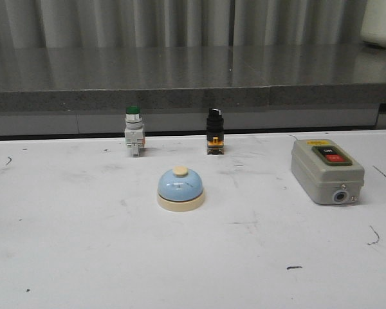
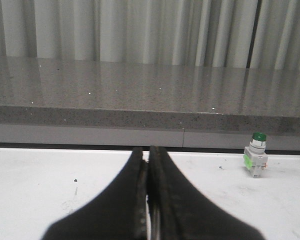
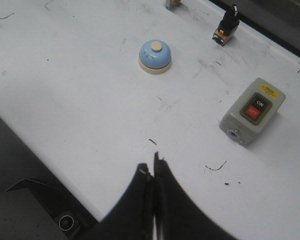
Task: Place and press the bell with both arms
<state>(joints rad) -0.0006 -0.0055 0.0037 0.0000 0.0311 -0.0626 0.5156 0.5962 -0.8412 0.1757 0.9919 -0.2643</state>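
1. Check the left tool (image 2: 148,165) in the left wrist view: you see its two black fingers pressed together along their full visible length, clenched on nothing
2. Note that the left tool hangs above the white desk (image 2: 35,190), pointing toward the grey stone ledge (image 2: 140,95) and the pleated curtain (image 2: 140,30) behind it
3. Check the right tool (image 3: 152,167) in the right wrist view: you see its fingers clenched tip to tip, with nothing between them
4. Note that the right tool sits over the near edge of the desk, well apart from every object
5. Observe that neither tool appears in the front view
6. Locate the bell (image 1: 181,188): it stands upright on the desk near the centre, light-blue dome on a cream base, cream button on top, untouched by either tool
7. Locate the green-capped pushbutton (image 1: 134,138) behind the bell and to its left, near the rear edge of the desk
8. Locate the black selector switch (image 1: 214,138) behind the bell and to its right, level with the pushbutton
9. Locate the grey switch box (image 1: 326,170) well to the right of the bell; its black and red buttons face upward
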